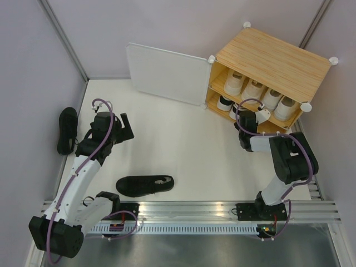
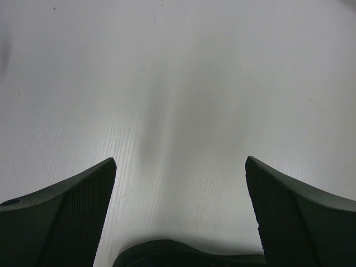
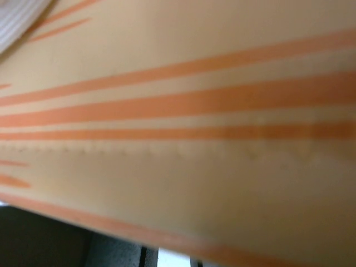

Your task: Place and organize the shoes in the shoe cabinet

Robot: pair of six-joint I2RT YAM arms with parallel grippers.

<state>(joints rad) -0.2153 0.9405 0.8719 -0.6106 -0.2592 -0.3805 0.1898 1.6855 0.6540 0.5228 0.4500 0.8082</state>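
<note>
White ribbed counter [image 1: 183, 150], pale walls [image 1: 33, 61] on 3 sides, metal rail [image 1: 211, 210] along the bottom of the frame w/ both arm bases. Upper right: shoe cabinet [image 1: 272, 58], close to the right wall. Its white door [image 1: 166, 73] is open and reaches toward upper centre. Pale shoes [image 1: 258, 89] stand in a row on the upper shelf, w/ more below. Out on the counter: a black shoe [image 1: 67, 130] at the left edge by the wall and a 2nd black shoe [image 1: 144, 185] lower centre, near the rail. Wide bare stretch mid-frame btwn door and arms.

Left hand [image 1: 127, 127] is mid-left, apart from both black shoes. Its wrist cam shows the fingers [image 2: 78, 206] spread over bare counter. Right hand [image 1: 257, 115] is at the cabinet's lower shelf front. Its wrist cam gives mostly blurred wood grain [image 3: 178, 111] close up, but its fingers are nearly pressed together.
</note>
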